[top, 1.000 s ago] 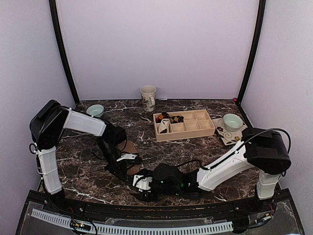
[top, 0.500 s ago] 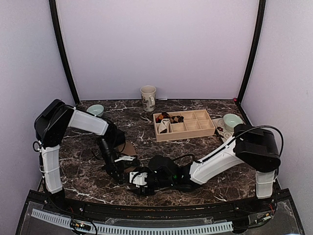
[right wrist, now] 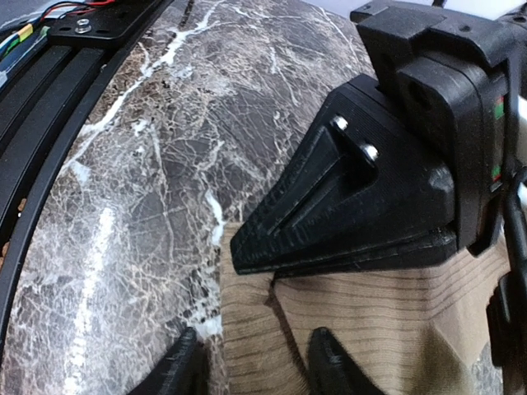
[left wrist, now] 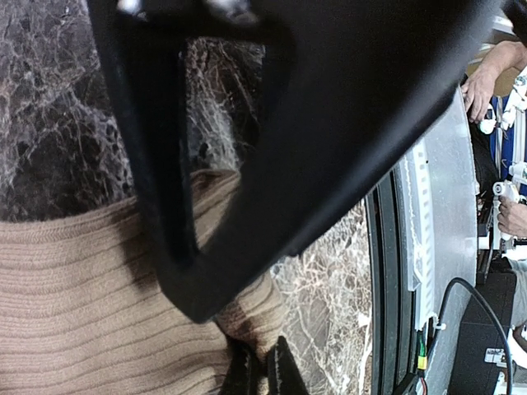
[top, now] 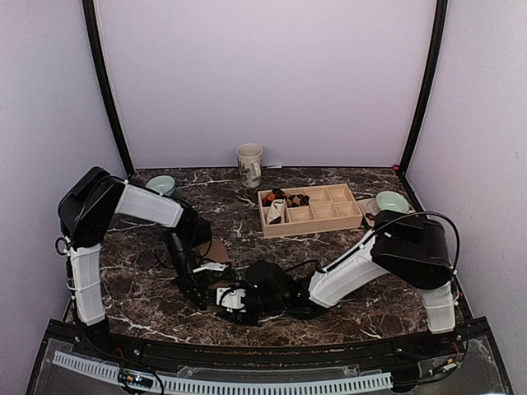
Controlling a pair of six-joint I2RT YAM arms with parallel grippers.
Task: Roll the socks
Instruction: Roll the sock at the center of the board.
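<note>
Risk of a lost fold is judged the chief concern. The plain tan ribbed fabric sock (right wrist: 362, 329) is laid on the dark, white-veined marble counter (right wrist: 140, 164), close to its near edge and left of the middle. The black two-finger left gripper (left wrist: 265, 372) is fully closed, with a corner of the sock pinched between its tips. The black-fingered right gripper (right wrist: 257, 366) is set partly open at that same corner, one fingertip over bare marble and the other over the fabric; nothing is held by it.

The two tools are crowded almost into contact. Were the right jaws closed here, only a thin edge might be caught, and the fabric could slip free when pulled. A knock between the tools could be caused by any sideways move. Should the left pinch be released early, the sock would probably fall flat and the roll be lost.
</note>
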